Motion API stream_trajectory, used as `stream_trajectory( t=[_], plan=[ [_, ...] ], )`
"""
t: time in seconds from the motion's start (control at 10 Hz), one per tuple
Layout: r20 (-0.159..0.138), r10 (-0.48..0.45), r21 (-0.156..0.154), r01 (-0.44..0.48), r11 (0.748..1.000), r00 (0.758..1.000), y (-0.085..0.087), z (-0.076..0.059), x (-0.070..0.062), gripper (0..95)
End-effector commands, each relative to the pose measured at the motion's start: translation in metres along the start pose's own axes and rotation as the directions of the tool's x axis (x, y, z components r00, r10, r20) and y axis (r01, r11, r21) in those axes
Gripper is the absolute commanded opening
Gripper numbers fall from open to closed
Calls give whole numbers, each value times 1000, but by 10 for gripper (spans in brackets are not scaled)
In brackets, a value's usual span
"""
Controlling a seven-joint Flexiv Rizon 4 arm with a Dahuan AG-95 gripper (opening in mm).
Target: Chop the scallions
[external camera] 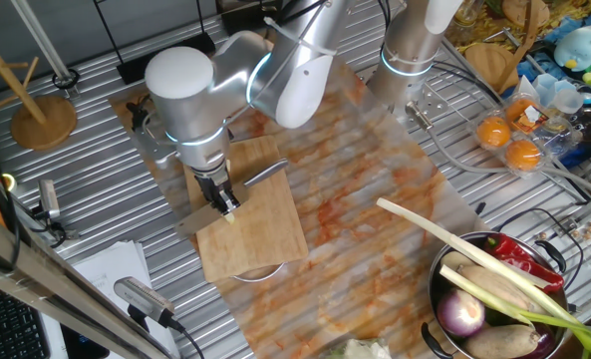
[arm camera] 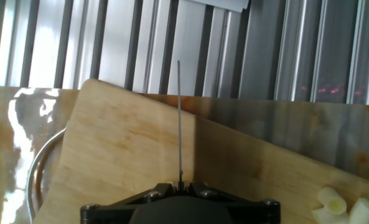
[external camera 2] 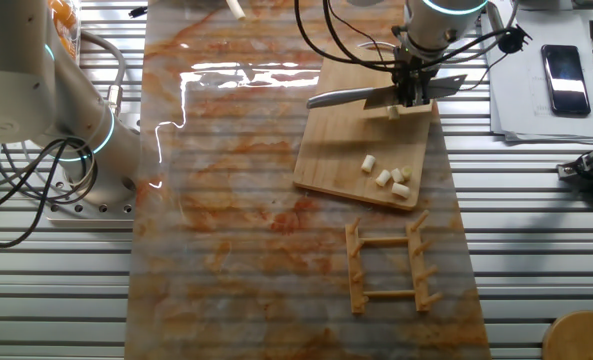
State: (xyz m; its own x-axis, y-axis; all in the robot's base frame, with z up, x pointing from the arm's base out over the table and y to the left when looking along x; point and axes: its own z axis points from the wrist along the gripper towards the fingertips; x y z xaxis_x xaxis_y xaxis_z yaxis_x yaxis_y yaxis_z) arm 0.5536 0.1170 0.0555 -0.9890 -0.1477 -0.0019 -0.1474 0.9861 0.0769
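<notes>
We see the cutting board [external camera 2: 361,140] w/ bare wood left of the knife [external camera 2: 376,95]. The scallions [external camera 2: 388,175] crowd its near right corner. Wooden rack [external camera 2: 388,265] sits just beyond that edge, blocking approach there. Stained mat [external camera 2: 226,200] to the left is open; second arm base [external camera 2: 86,160] stands beside it.

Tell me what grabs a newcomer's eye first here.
The claw holds a knife upright, blade on edge, over the far end of the cutting board. Several cut scallion pieces lie near the board's opposite corner. Off to the side, a metal bowl holds a purple onion and a red chili.
</notes>
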Motion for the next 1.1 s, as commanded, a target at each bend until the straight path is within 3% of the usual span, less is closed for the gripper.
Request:
stream_trajectory(
  t=[0.1,0.3,0.4,0.6,0.9,1.1],
  plan=[
    [6,-4,-9,4,1000,1000,-2,5,5,0],
    [8,-11,-25,11,1000,1000,-4,11,7,0],
    [10,-3,-51,4,999,1000,-4,11,7,0],
    [2,-14,-48,14,999,1000,-2,14,6,0],
    [-3,-16,-15,16,1000,1000,5,37,1,0],
    [-8,-34,7,34,999,999,5,40,-2,0]
  ],
)
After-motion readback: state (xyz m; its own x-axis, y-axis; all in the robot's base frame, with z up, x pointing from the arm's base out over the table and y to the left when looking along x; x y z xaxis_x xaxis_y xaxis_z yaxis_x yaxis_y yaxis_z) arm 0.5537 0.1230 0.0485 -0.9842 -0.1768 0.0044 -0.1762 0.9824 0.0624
